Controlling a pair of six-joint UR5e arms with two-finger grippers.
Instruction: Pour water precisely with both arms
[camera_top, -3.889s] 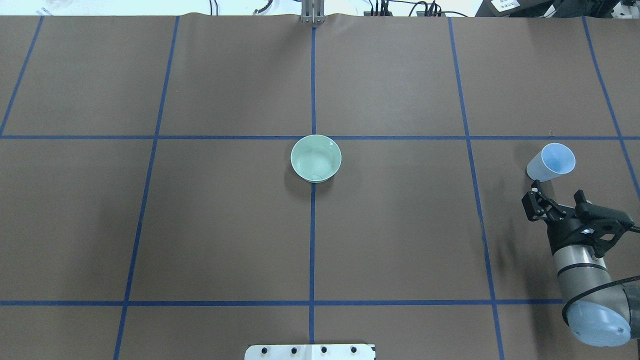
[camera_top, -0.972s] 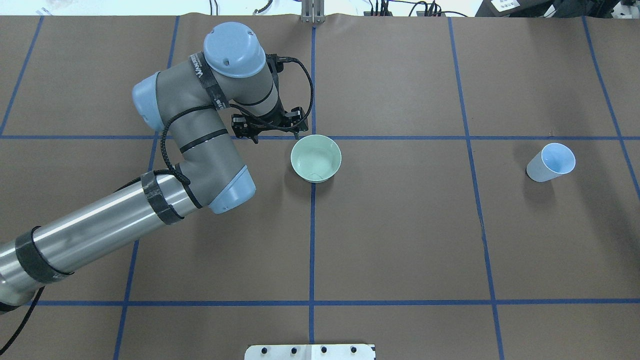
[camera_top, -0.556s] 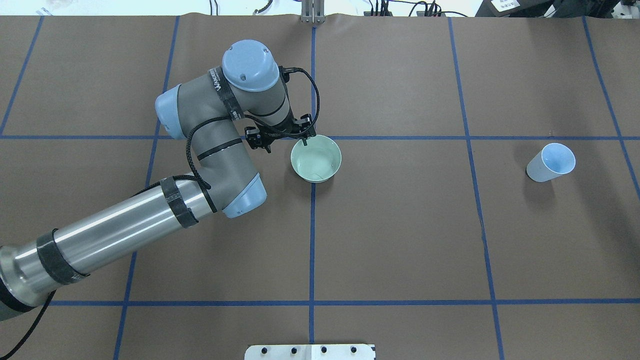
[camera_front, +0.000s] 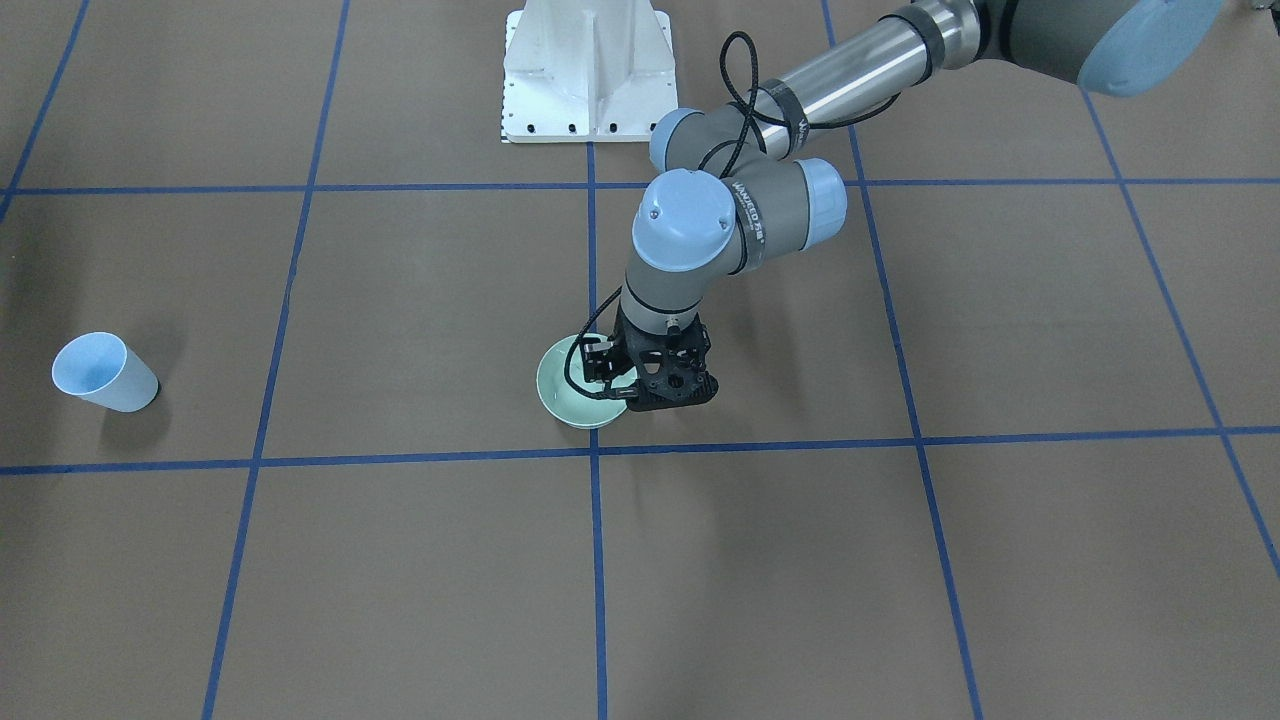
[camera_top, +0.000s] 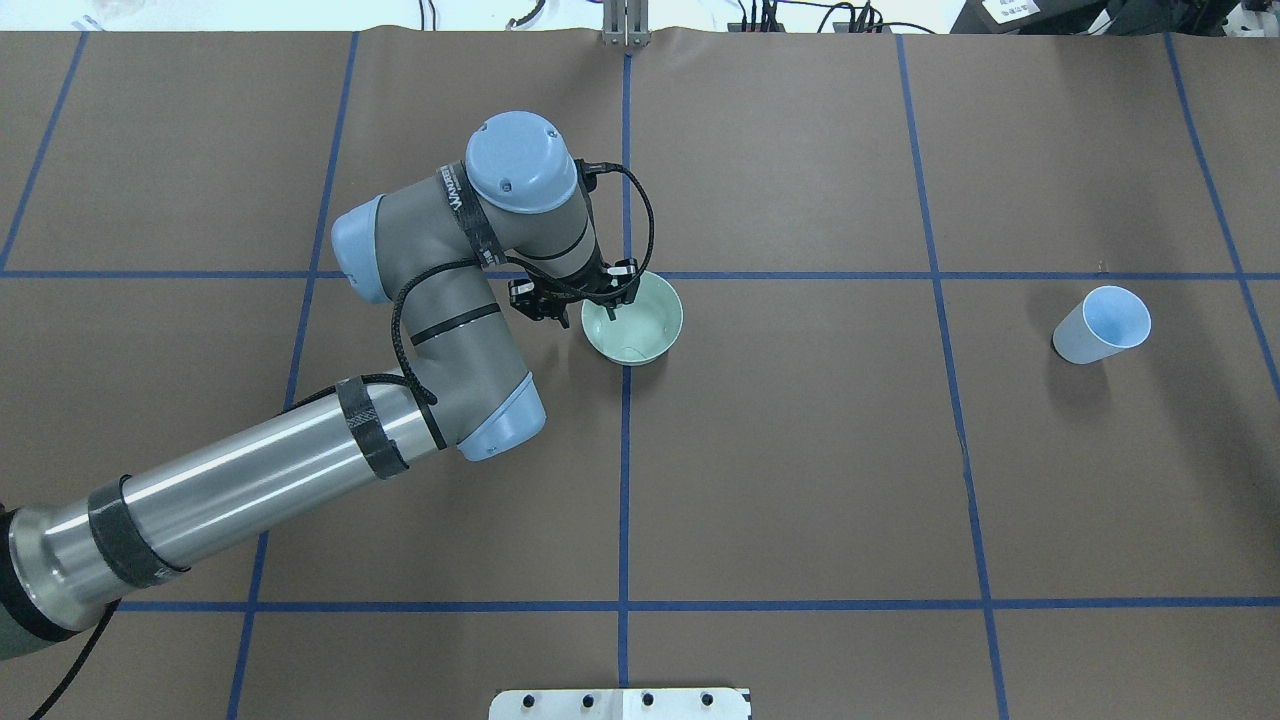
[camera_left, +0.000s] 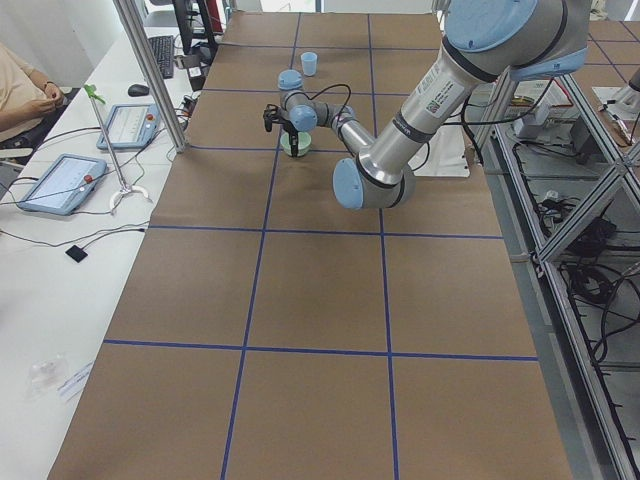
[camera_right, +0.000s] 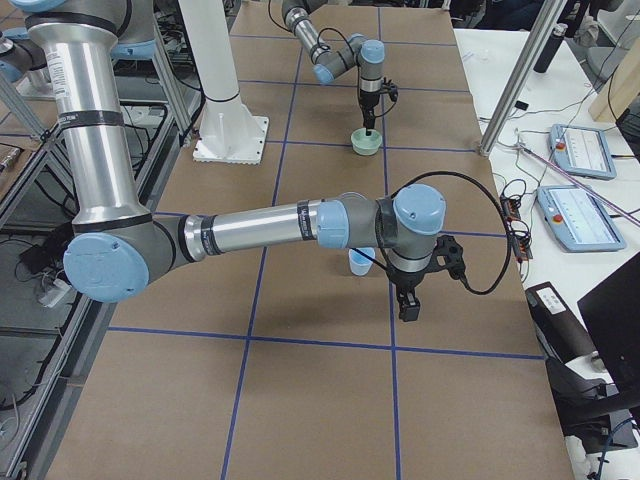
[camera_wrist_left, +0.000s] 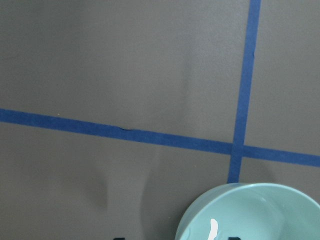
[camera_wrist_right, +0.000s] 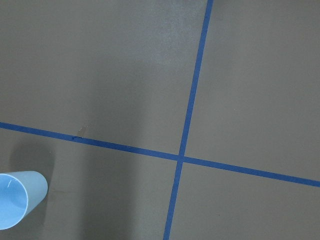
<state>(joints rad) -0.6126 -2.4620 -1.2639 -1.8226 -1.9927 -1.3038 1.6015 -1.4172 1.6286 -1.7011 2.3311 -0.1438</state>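
A pale green bowl (camera_top: 640, 325) stands at the table's centre; a white glint of light (camera_wrist_left: 214, 227) shows inside it. My left gripper (camera_top: 578, 308) hangs over the bowl's left rim, open, one finger inside the bowl and the other outside. The front-facing view shows the same gripper (camera_front: 640, 395) at the bowl (camera_front: 575, 395). An upright light blue cup (camera_top: 1100, 325) stands far right, untouched. Only the exterior right view shows my right gripper (camera_right: 408, 308), pointing down just past the cup (camera_right: 360, 262); I cannot tell whether it is open or shut.
Blue tape lines (camera_top: 625, 480) divide the brown table cover. The white pedestal (camera_front: 590, 70) stands at the robot's side. A person (camera_left: 20, 90) sits beside a side bench with tablets (camera_left: 60, 182), off the table's far edge.
The right arm, by the cup 3.9 s ago, has left the overhead view. Over the last second my left gripper came right and down onto the bowl's left rim.
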